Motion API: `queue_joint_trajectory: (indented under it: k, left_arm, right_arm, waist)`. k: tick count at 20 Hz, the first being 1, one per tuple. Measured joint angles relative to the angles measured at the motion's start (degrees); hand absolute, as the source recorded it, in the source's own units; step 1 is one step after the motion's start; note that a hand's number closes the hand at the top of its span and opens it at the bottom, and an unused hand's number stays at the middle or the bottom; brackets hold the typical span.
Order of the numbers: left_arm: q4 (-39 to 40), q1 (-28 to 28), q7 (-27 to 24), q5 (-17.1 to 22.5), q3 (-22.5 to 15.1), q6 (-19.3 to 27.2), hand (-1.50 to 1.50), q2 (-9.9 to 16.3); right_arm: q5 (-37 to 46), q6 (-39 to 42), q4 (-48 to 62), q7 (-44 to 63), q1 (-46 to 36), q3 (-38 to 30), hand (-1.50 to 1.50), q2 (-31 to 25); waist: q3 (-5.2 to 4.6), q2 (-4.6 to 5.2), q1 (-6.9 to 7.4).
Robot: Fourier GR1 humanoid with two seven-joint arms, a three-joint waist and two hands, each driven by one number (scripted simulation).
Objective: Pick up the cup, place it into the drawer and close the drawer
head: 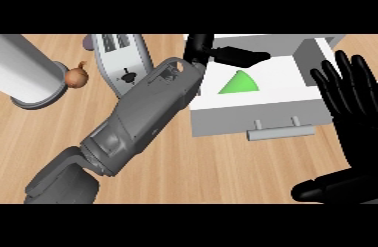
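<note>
Seen from the head view, the light wooden tabletop (221, 161) carries one open white drawer (255, 118) with a grey bar handle (280, 133) at the upper right of the frame, one silver toaster (120, 58) at the upper middle, one brown onion (77, 76) just left of the toaster, and one large white cylinder (29, 71) at the upper left. One bright green cup (240, 84) lies inside the drawer, on its white floor, looking like a cone on its side. Two robot hands show. The left robot hand (221, 52), at the end of a grey forearm crossing the frame from lower left, sits over the drawer's upper left edge, its black fingers stretched toward the right and holding nothing; the cup lies just below and right of it, apart from the fingers. The right robot hand (354, 101) stands at the right edge, fingers spread and pointing up, beside the drawer.
</note>
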Motion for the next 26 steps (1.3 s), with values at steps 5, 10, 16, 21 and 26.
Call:
queue_joint_trajectory:
  k: [5, 10, 16, 21, 26]
  left_arm:
    - [-2.3, 0.5, -2.4, 2.8, 2.9, -2.8, -1.50, 0.4]
    - [-6.4, 3.4, -1.6, 3.5, 5.8, -3.3, -1.50, 2.1]
    - [-17.3, 11.1, 1.4, 4.4, 7.3, -2.1, -1.50, 7.6]
    - [-29.2, 20.0, 5.3, 4.7, 7.7, -0.8, -1.50, 13.9]
    - [-41.8, 31.9, 7.6, 5.4, 8.8, -1.5, -1.50, 20.5]
  right_arm:
    - [-2.0, 1.3, -1.8, 0.5, 2.4, -0.4, 1.50, -0.5]
    - [-1.6, 5.1, -2.6, -0.1, 4.3, -0.7, 1.50, -3.6]
    - [3.8, 8.5, -4.2, -1.2, 6.4, -0.4, 1.50, -7.6]
    - [8.1, 10.1, -4.6, -0.3, 6.9, 0.6, 1.50, -10.1]
    - [13.1, 9.5, -3.3, 0.1, 7.3, 2.1, 1.50, -9.9]
  waist:
    - [-0.02, -0.58, 2.19]
    - [-0.05, -1.12, 4.32]
    - [-0.08, -1.69, 6.25]
    - [-0.08, -1.82, 7.05]
    - [-0.08, -1.67, 7.05]
